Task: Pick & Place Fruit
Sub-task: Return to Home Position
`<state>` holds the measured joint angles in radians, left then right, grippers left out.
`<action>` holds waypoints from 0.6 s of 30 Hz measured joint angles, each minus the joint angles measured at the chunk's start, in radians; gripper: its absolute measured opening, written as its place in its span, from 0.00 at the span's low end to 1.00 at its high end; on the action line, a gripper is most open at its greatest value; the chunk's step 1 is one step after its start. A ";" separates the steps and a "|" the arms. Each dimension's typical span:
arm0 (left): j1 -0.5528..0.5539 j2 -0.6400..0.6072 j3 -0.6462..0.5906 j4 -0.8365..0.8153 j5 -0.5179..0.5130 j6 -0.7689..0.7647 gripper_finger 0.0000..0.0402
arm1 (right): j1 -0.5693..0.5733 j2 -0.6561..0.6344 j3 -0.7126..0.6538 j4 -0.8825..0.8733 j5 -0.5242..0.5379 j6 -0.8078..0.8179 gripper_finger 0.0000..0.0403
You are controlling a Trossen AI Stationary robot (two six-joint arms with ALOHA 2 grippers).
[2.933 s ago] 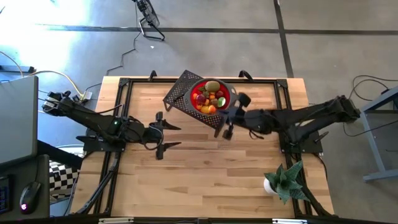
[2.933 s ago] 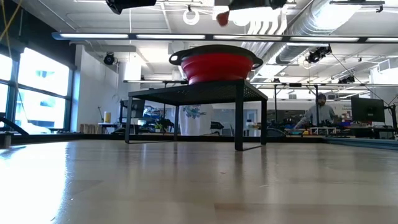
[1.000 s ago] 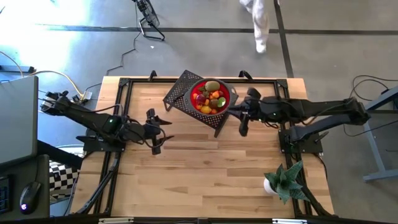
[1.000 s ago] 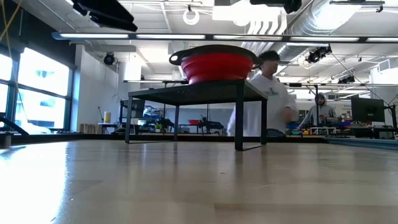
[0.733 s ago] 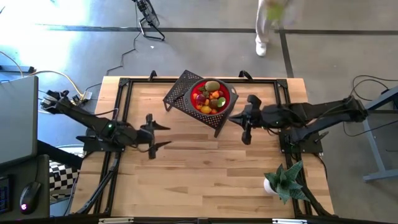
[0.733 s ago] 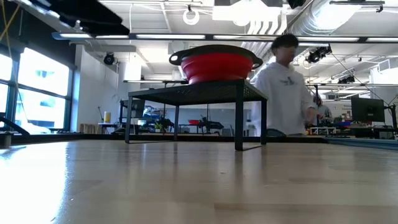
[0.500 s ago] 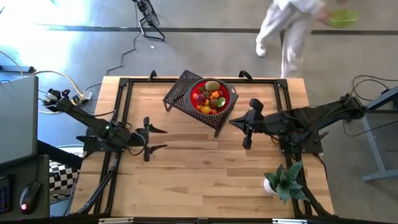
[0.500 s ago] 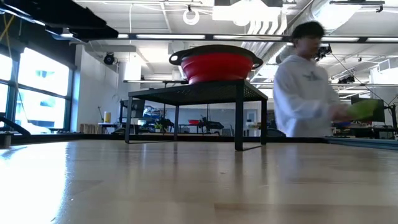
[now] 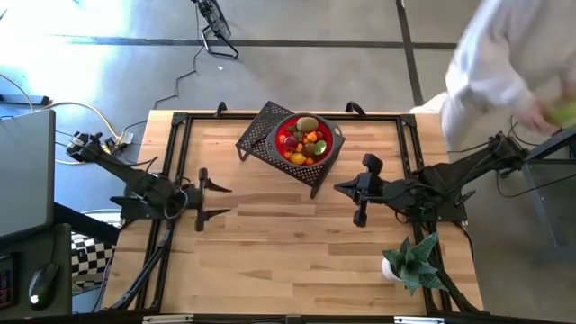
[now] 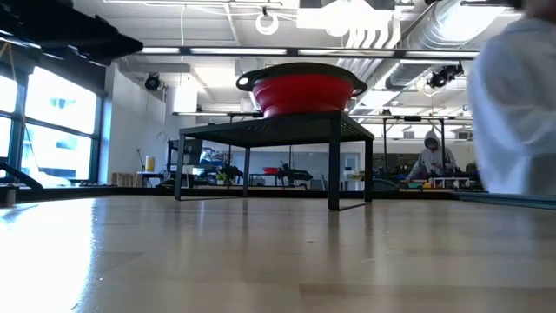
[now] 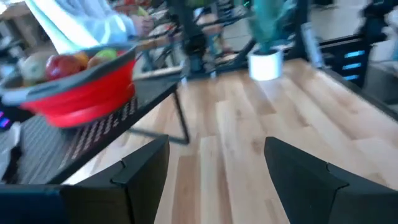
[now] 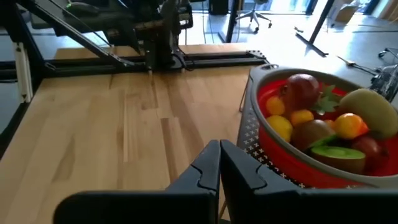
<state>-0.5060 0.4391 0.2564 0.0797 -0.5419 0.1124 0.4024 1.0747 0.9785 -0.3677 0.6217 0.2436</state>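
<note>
The fruit (image 9: 306, 141) lies heaped in a red bowl (image 10: 301, 89), which stands on a black perforated stand (image 9: 259, 130) at the table's far middle. The right wrist view shows the fruit (image 12: 317, 127) close up: yellow, orange, red, brown and green pieces. My left gripper (image 9: 214, 202) hovers open over the table's left part, pointing level toward the stand, with nothing between its fingers (image 11: 144, 171). My right gripper (image 9: 339, 188) is shut and empty, just right of the stand and nearer than the bowl (image 12: 292, 171).
A spiky green plant (image 9: 412, 261) in a white pot (image 11: 266, 65) stands at the near right corner. A person in white (image 9: 508, 63) is beside the table's far right corner. Bare wood (image 9: 288, 261) stretches across the near half of the table.
My left gripper has drawn back toward the table's left edge and sunk lower, still open. My right gripper has swung away from the bowl toward the near edge. The person has walked from behind the table's middle to its right side.
</note>
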 joint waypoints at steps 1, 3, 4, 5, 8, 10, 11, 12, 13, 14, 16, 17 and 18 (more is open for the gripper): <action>0.000 -0.019 -0.004 -0.001 0.016 0.017 0.64 | -0.001 0.000 -0.002 0.001 -0.002 0.000 0.01; 0.000 -0.054 -0.013 -0.005 0.034 0.037 0.64 | -0.001 -0.001 -0.003 0.007 -0.002 -0.001 0.01; 0.000 -0.071 -0.018 -0.016 0.038 0.039 0.64 | -0.001 -0.005 -0.004 0.006 -0.003 -0.002 0.01; 0.001 -0.092 -0.027 -0.030 0.038 0.039 0.64 | -0.001 -0.007 -0.003 0.007 -0.003 -0.002 0.01; 0.002 -0.149 -0.064 -0.033 0.038 0.041 0.64 | -0.001 -0.009 -0.003 0.005 -0.003 -0.004 0.01; 0.002 -0.192 -0.092 -0.031 0.051 0.041 0.64 | -0.001 -0.012 -0.003 0.002 -0.012 -0.005 0.01; 0.002 -0.215 -0.105 -0.032 0.065 0.041 0.64 | -0.001 -0.014 -0.003 0.003 -0.020 -0.009 0.01; 0.002 -0.235 -0.115 -0.032 0.076 0.041 0.64 | -0.001 -0.015 -0.003 0.004 -0.024 -0.009 0.01; 0.002 -0.256 -0.125 -0.031 0.087 0.043 0.64 | -0.001 -0.016 -0.003 0.004 -0.025 -0.011 0.01; 0.002 -0.275 -0.133 -0.037 0.094 0.045 0.64 | -0.001 -0.016 -0.003 0.003 -0.026 -0.011 0.01; 0.002 -0.312 -0.146 -0.053 0.118 0.057 0.64 | -0.001 -0.015 -0.003 0.001 -0.030 -0.012 0.01; 0.002 -0.331 -0.151 -0.064 0.131 0.064 0.64 | -0.001 -0.015 -0.003 0.001 -0.033 -0.016 0.01; 0.002 -0.350 -0.154 -0.076 0.149 0.068 0.64 | -0.001 -0.015 -0.003 0.001 -0.042 -0.020 0.01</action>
<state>-0.5042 0.0890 0.1023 0.0042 -0.3928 0.1806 0.4015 1.0599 0.9752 -0.3664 0.5801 0.2232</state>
